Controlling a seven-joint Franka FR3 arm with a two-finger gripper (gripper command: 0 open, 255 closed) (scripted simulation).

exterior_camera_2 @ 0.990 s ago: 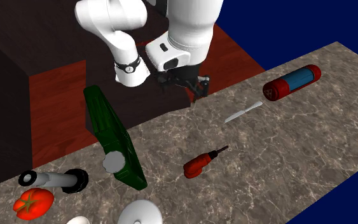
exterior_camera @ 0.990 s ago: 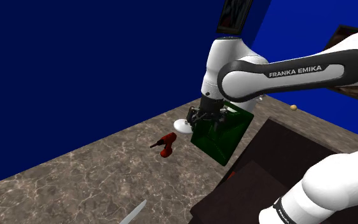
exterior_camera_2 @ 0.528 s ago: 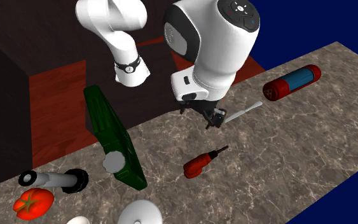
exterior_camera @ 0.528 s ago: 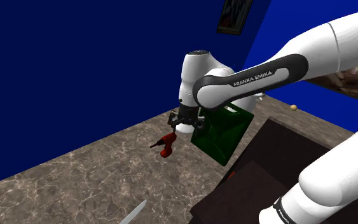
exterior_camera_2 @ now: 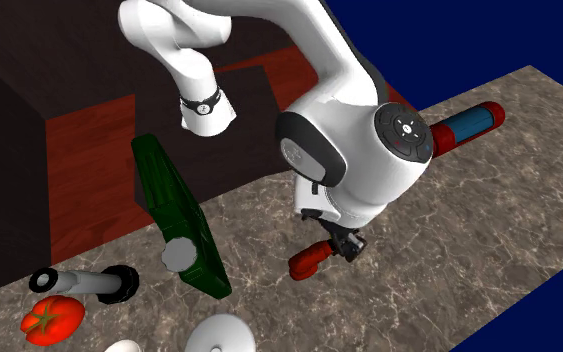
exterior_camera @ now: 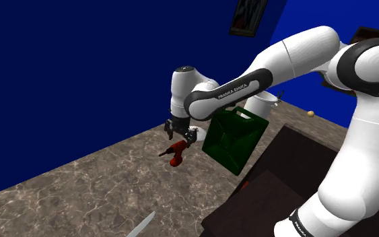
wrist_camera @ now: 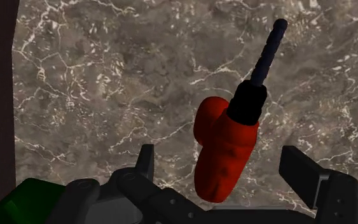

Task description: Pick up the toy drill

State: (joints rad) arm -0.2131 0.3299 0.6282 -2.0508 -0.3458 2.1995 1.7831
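The toy drill (exterior_camera: 176, 154) is red with a black chuck and bit, and lies on its side on the marble counter (exterior_camera: 80, 188). My gripper (exterior_camera: 180, 134) hangs just above it, pointing down. In the second exterior view the hand (exterior_camera_2: 347, 245) covers the drill's bit end, leaving the red body (exterior_camera_2: 307, 263) showing. In the wrist view the drill (wrist_camera: 225, 149) lies between my black fingers (wrist_camera: 147, 160), and the gripper (wrist_camera: 222, 168) is open. Both fingers stand clear of the drill's sides.
A dark green box (exterior_camera: 233, 138) leans beside the drill, toward the stand. A knife (exterior_camera: 141, 225) lies near the counter's front. A red and blue cylinder (exterior_camera_2: 466, 124), a tomato (exterior_camera_2: 51, 318), a white bowl (exterior_camera_2: 219, 336) and a dark brown cabinet (exterior_camera_2: 59, 90) surround the area.
The arm has swung away from the green box and come down over the drill. The drill itself has not moved.
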